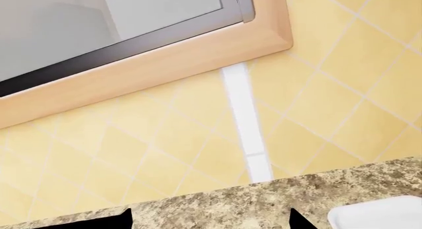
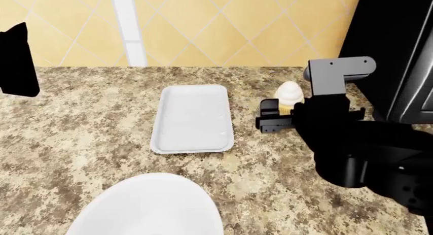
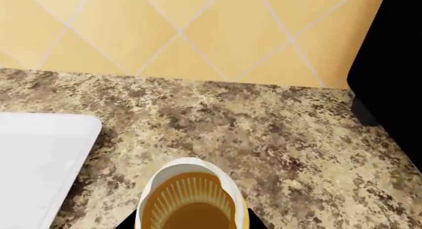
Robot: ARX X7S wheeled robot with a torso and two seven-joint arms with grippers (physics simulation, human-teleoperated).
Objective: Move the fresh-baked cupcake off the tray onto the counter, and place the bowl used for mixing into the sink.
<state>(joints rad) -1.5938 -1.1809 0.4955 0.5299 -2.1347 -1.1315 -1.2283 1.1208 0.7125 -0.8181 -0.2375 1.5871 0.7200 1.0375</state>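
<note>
Cupcake (image 2: pixel 289 95) clamped in right hand (image 2: pixel 279 114) over counter (image 2: pixel 81 138) | tray (image 2: pixel 192 118) empty | left hand's state unclear

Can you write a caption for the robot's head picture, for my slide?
Right gripper holds the cupcake beside the empty tray above the counter; the bowl waits nearby.

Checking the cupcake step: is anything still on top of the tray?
Nothing shows on the tray; its whole white surface is bare in the head view. The cupcake sits to its right over the counter, at the right gripper. What lies under the tray is hidden.
</note>
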